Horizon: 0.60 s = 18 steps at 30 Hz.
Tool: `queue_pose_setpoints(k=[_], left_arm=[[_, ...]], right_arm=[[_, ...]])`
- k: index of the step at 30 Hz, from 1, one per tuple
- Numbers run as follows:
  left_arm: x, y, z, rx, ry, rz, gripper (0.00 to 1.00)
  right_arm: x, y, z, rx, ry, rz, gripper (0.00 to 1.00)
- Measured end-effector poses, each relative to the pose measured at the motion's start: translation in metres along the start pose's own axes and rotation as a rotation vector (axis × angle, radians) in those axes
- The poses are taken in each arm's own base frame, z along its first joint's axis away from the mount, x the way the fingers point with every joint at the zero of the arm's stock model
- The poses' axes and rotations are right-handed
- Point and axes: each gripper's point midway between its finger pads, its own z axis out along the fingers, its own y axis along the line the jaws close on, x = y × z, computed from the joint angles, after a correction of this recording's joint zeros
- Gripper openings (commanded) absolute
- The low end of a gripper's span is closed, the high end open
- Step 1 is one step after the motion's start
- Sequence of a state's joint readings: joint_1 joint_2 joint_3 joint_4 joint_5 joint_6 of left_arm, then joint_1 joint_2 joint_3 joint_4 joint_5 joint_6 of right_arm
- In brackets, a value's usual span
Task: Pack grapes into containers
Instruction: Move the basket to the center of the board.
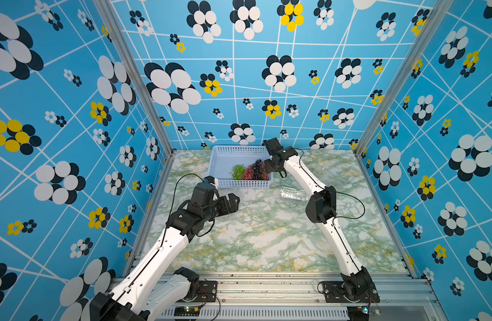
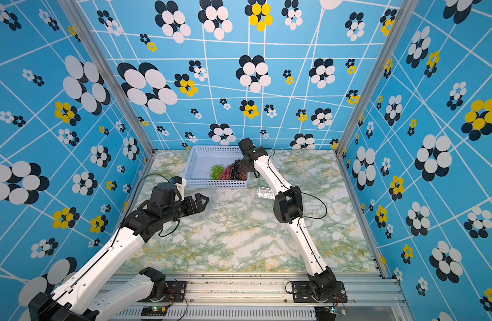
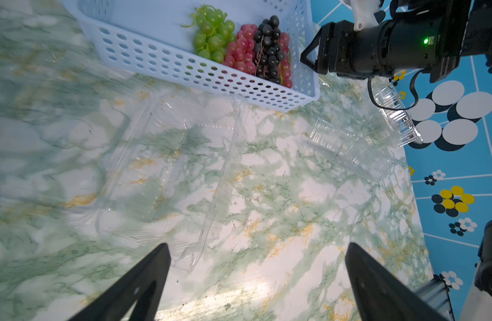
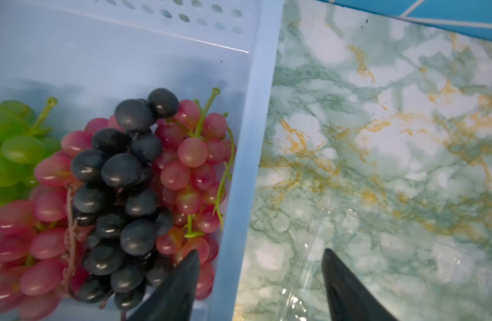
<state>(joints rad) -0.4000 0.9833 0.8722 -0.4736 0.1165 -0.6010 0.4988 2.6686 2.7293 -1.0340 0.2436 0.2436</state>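
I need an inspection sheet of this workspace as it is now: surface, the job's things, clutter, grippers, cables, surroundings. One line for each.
Surface: marble-patterned table, with a few small dark specks.
Job's things: green grapes, red grapes and dark grapes lie together in the blue basket. On the table are an open container, a second container and a third container, none holding grapes.
Clutter: nothing seen.
Grippers: left gripper open, empty, over the table. Right gripper open, straddling the basket's side wall.
Cables: black cable loops over the left arm; second cable loops beside the right arm.
Surroundings: blue flower-patterned walls.
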Motion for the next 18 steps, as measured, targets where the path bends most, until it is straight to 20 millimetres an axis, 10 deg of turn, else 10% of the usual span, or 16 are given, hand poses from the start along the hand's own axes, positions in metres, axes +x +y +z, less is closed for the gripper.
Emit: queue_pose_setpoints(k=[18], left_arm=[[-0.012, 0.029, 0.03, -0.109, 0.033, -0.048, 1.0]], right_arm=[[0.052, -0.016, 0.02, 0.036, 0.161, 0.009, 0.27]])
